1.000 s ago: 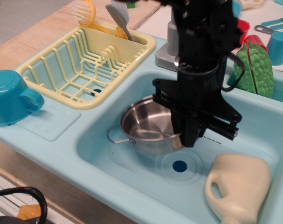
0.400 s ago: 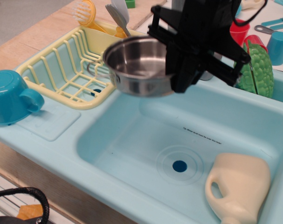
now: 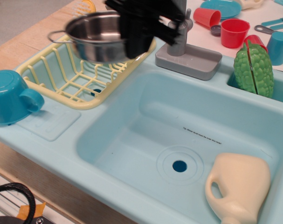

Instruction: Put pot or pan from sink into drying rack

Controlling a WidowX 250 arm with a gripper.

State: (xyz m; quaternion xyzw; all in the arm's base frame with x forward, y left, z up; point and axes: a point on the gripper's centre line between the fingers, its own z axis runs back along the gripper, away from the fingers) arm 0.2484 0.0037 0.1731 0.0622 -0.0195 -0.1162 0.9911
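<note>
The shiny steel pot [image 3: 92,37] hangs in the air above the pale yellow drying rack [image 3: 66,77], held level, with one wire loop handle sticking out to the left. My black gripper [image 3: 134,39] is shut on the pot's right rim and is motion-blurred. The large light blue sink [image 3: 146,140] with its dark drain hole [image 3: 179,165] holds no pot. The grey faucet [image 3: 188,53] stands behind the sink.
A cream plastic jug [image 3: 239,186] lies in the sink's right front corner. A teal cup [image 3: 10,95] sits left of the rack. A green vegetable toy [image 3: 253,70] sits in the smaller basin at right. Red and blue cups stand at the back right.
My gripper lifted the pot out of the sink and carried it up and to the left; it now hangs over the drying rack.
</note>
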